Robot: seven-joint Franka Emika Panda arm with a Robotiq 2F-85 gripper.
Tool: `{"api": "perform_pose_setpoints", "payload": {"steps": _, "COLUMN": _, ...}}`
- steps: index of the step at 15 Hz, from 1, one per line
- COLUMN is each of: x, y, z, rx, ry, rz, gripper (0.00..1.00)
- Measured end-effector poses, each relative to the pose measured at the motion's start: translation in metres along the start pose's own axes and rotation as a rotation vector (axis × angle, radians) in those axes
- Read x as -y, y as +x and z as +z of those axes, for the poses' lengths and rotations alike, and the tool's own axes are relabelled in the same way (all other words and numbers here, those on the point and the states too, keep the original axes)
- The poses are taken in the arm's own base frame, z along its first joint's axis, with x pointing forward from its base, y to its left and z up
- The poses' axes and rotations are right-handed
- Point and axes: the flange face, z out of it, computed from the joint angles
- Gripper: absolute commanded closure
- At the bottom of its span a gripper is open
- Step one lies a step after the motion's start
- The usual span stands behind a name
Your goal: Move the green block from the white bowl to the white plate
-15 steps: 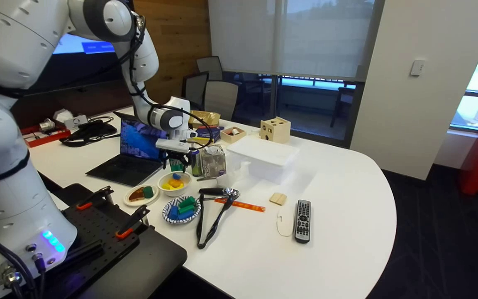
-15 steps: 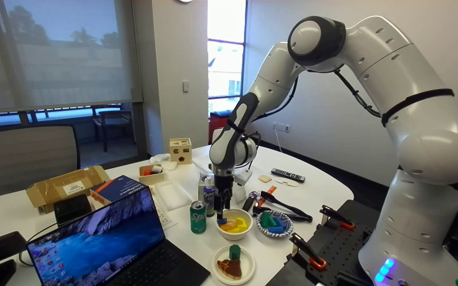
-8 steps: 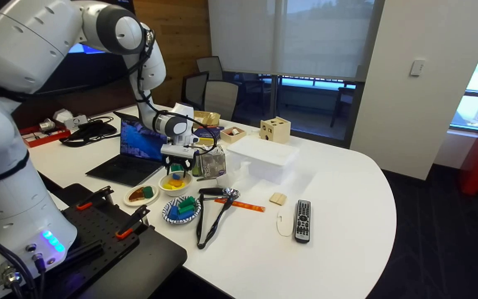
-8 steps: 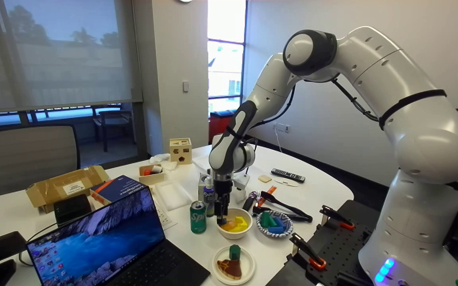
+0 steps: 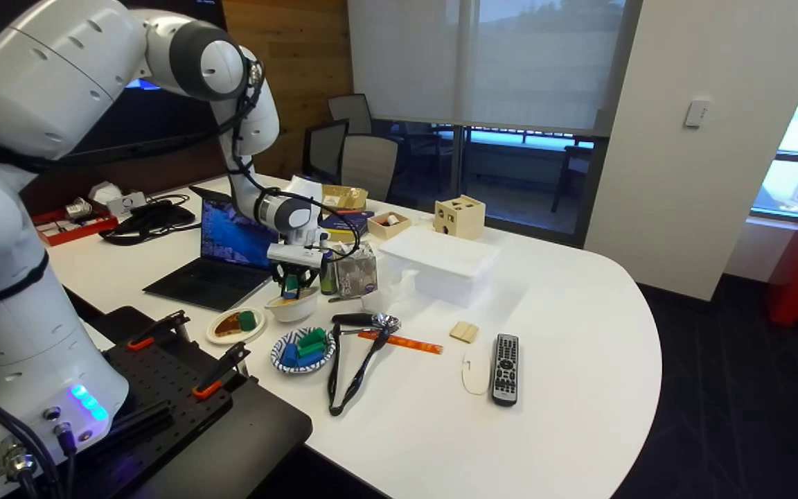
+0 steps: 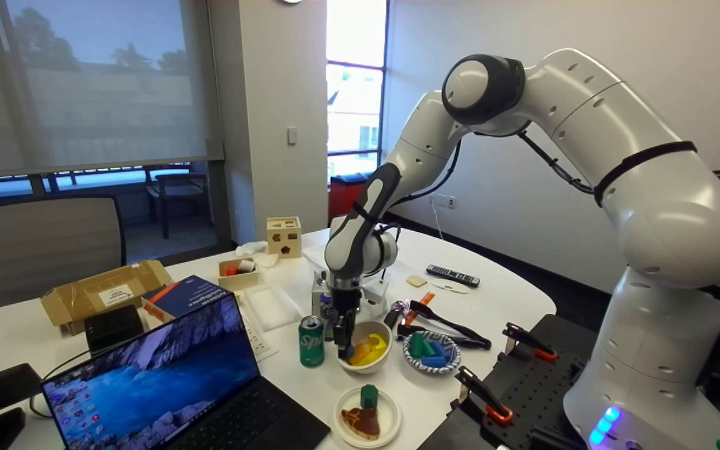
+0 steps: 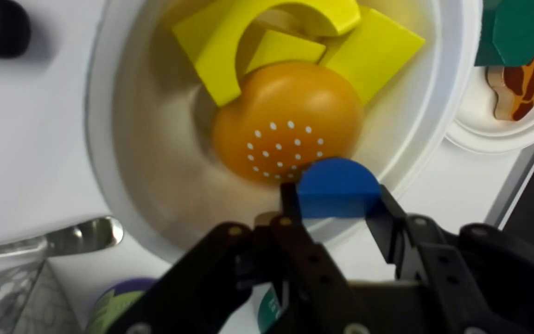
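Note:
In the wrist view my gripper (image 7: pixel 336 192) is shut on a blue half-round block (image 7: pixel 338 181), one finger on each side. The block is low, by the inner wall of the white bowl (image 7: pixel 130 139). An orange bun (image 7: pixel 290 111) and several yellow blocks (image 7: pixel 373 51) share that bowl; no green block shows in it. Both exterior views have the bowl (image 6: pixel 366 369) tilted, with the gripper (image 6: pixel 342 351) reaching down at its laptop side. On the white plate (image 6: pixel 397 420) a dark green block (image 6: pixel 369 396) sits beside a brown steak-shaped piece (image 6: pixel 360 424).
Close to the gripper stand a green can (image 6: pixel 311 344), a spray bottle and a tissue box (image 5: pixel 356 267). A patterned dish (image 6: pixel 455 359) of green and blue blocks is beside the bowl. Black-handled tongs (image 5: pixel 364 371) and an open laptop (image 6: pixel 166 369) lie nearby.
My gripper has come down into the bowl, and its fingers have closed around the blue block. The bowl, level before, has tipped.

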Motion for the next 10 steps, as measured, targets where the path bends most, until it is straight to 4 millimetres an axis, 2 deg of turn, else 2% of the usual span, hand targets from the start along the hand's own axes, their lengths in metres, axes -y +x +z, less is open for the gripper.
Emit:
{"api": "perform_pose_setpoints", "payload": {"steps": 6, "x": -0.007, "y": -0.003, "z": -0.003, "rx": -0.009, "ry": 0.003, "rz": 0.011, "gripper": 0.84}}
{"api": "perform_pose_setpoints", "payload": {"steps": 10, "x": -0.008, "y": 0.0, "z": -0.016, "rx": -0.017, "ry": -0.002, "rz": 0.0, "gripper": 0.84}}
